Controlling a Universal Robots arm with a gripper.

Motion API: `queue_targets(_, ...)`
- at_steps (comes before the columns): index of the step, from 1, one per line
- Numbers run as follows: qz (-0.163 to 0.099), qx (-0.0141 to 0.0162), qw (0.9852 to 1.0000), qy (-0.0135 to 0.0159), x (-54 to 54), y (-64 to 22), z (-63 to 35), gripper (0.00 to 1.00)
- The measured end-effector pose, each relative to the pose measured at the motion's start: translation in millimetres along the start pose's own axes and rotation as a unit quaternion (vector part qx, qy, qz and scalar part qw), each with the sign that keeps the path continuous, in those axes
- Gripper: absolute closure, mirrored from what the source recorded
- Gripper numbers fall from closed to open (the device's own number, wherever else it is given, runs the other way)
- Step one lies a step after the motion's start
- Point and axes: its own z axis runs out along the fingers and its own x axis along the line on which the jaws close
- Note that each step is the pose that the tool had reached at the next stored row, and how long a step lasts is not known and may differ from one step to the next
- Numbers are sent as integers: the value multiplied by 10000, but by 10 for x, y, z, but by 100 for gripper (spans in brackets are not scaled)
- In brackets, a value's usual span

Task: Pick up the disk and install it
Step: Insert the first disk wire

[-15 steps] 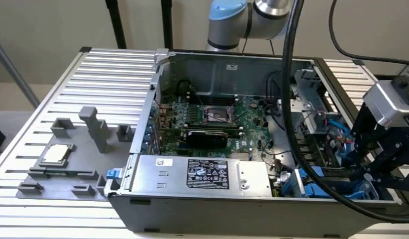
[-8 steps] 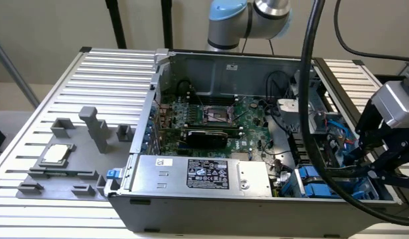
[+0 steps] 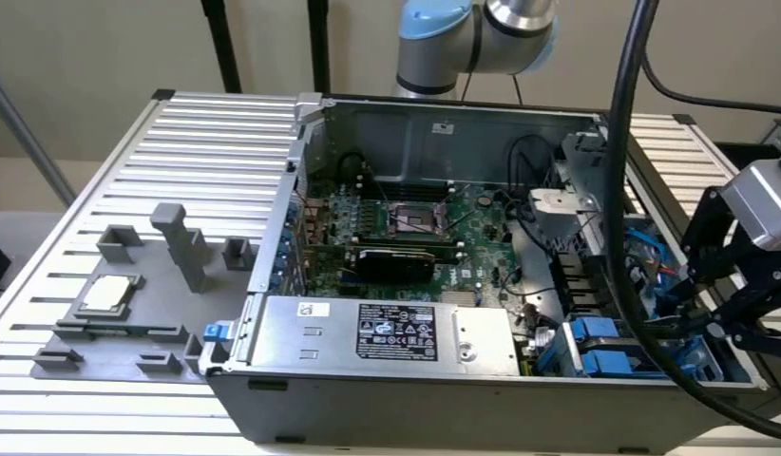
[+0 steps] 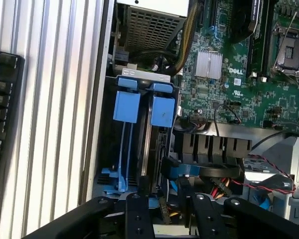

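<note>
The disk (image 4: 162, 110) sat slotted at the case's (image 3: 365, 418) five o'clock; the gripper (image 4: 162, 193), jaws spread and empty, might snag nearby cables (image 4: 222, 187).

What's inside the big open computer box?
A green circuit board, a silver box with a black label, and two blue carriers standing in one corner. Whatever lies under the silver box is covered.
</note>
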Motion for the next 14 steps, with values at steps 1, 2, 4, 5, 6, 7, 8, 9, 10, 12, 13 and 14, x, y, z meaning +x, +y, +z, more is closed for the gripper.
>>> queue_targets(1, -47, -6, 10000, 1, 1, -1, 1, 0)
queue_targets(2, -96, -10, 10000, 3, 1, -3, 4, 0)
queue_targets(4, -189, -13, 9998, 9, 2, -4, 8, 0)
queue_targets(5, -235, -13, 9997, 12, 3, -5, 10, 0)
queue_targets(6, -278, -11, 9996, 15, 3, -6, 12, 0)
queue_targets(7, -319, -8, 9995, 18, 4, -7, 15, 0)
queue_targets(8, -360, -4, 9994, 21, 4, -9, 17, 0)
queue_targets(9, -398, 0, 9992, 24, 5, -10, 19, 0)
queue_targets(10, -438, 4, 9990, 28, 5, -12, 20, 0)
queue_targets(12, -502, 13, 9987, 29, 6, -17, 21, 0)
queue_targets(13, -530, 18, 9986, 26, 7, -20, 23, 0)
queue_targets(14, -556, 23, 9984, 17, 8, -22, 25, 0)
